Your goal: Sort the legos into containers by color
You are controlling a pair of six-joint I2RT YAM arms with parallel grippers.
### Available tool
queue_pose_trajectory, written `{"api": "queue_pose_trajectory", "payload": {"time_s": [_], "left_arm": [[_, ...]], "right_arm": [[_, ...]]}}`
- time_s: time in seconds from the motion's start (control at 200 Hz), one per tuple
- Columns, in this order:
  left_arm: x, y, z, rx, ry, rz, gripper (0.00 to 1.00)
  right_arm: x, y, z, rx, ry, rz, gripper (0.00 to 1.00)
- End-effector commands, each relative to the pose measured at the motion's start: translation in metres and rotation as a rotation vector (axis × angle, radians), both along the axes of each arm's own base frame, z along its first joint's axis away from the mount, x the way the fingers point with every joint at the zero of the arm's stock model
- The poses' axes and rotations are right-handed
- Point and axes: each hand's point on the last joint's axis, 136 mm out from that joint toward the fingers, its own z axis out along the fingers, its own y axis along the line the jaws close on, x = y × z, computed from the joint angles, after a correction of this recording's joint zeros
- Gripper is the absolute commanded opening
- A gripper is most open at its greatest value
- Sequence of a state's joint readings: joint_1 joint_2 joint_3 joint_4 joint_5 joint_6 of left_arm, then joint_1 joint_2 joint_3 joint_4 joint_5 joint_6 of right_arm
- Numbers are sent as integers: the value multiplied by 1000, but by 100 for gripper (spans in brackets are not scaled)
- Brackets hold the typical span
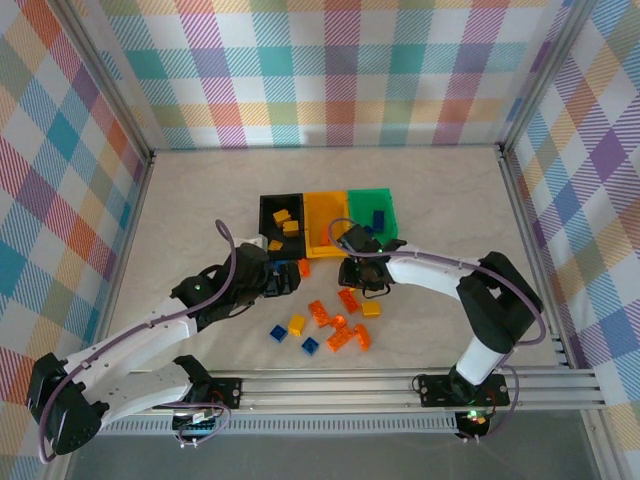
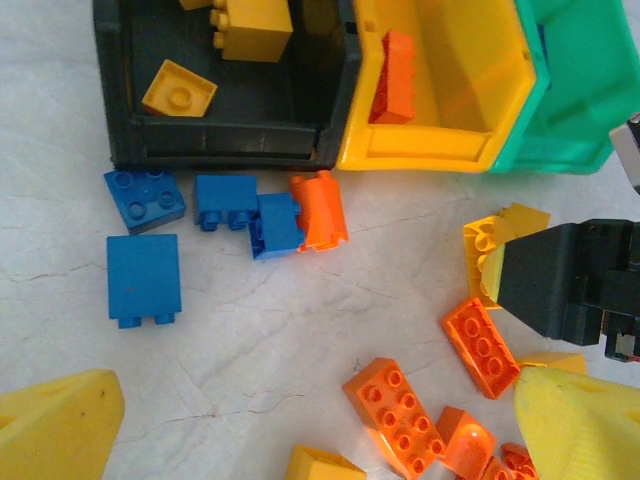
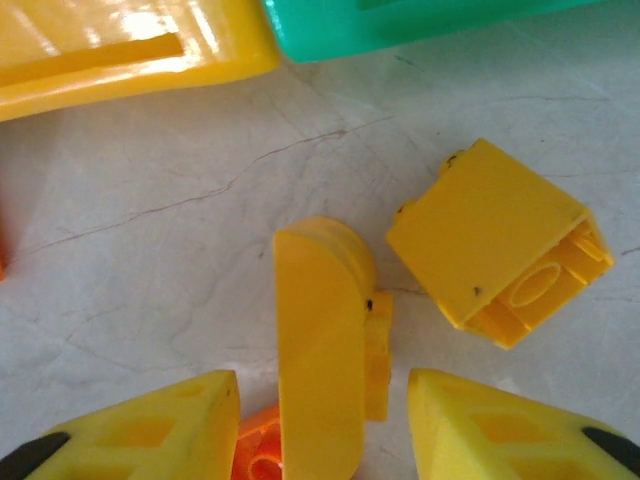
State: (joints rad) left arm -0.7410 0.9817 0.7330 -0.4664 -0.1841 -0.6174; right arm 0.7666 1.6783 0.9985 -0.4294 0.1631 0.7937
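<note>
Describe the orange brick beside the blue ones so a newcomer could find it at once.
Find the black bin, leftmost of three. Before its front wall lies a cluster of blue bricks, reaching toward the yellow bin. The orange brick touches the rightmost blue one and is the only orange piece in that cluster.

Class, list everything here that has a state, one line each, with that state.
Left end effector, open, empty.
Right end effector, open around curved yellow brick.
Black bin, holds yellow bricks.
Yellow-orange bin, holds an orange brick.
Green bin, holds a blue brick.
Square yellow brick, tipped on its side.
</note>
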Motion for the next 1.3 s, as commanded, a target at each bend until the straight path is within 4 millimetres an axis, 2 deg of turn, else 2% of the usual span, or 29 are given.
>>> {"api": "queue_pose_trajectory", "payload": {"time_s": [0.0, 0.165, 0.315, 0.42, 0.565, 0.665, 0.755, 0.86, 0.935, 1.105, 1.295], "left_arm": [[2, 3, -1, -28, -4, 18, 100], [0, 8, -7, -27, 10, 32, 100], [0, 12, -6, -35, 3, 45, 100], [0, 15, -4, -35, 2, 57, 100], [-1, 22, -3, -27, -1, 82, 100], [-3, 34, -9, -9, -5, 129, 100], [-8, 46, -16, -5, -3, 182, 100], [-13, 55, -19, -20, -1, 218, 100], [-18, 58, -20, -25, -1, 221, 100], [-25, 61, -24, -33, 15, 216, 100], [-28, 59, -25, -43, 27, 206, 100]], "right_arm": [[5, -4, -3, -43, 4, -37, 46], [6, -5, -9, -68, 7, -28, 37], [5, -6, -5, -64, -5, -9, 27], [4, -7, 9, -53, -32, 19, 22], [-2, 1, 47, 11, -91, 120, 19], [-4, 29, 79, 98, -110, 252, 20], [-4, 65, 94, 142, -108, 371, 20], [8, 105, 106, 183, -126, 437, 21], [25, 128, 111, 208, -148, 451, 22], [64, 167, 96, 171, -159, 472, 23], [101, 179, 76, 114, -176, 425, 26]]}}
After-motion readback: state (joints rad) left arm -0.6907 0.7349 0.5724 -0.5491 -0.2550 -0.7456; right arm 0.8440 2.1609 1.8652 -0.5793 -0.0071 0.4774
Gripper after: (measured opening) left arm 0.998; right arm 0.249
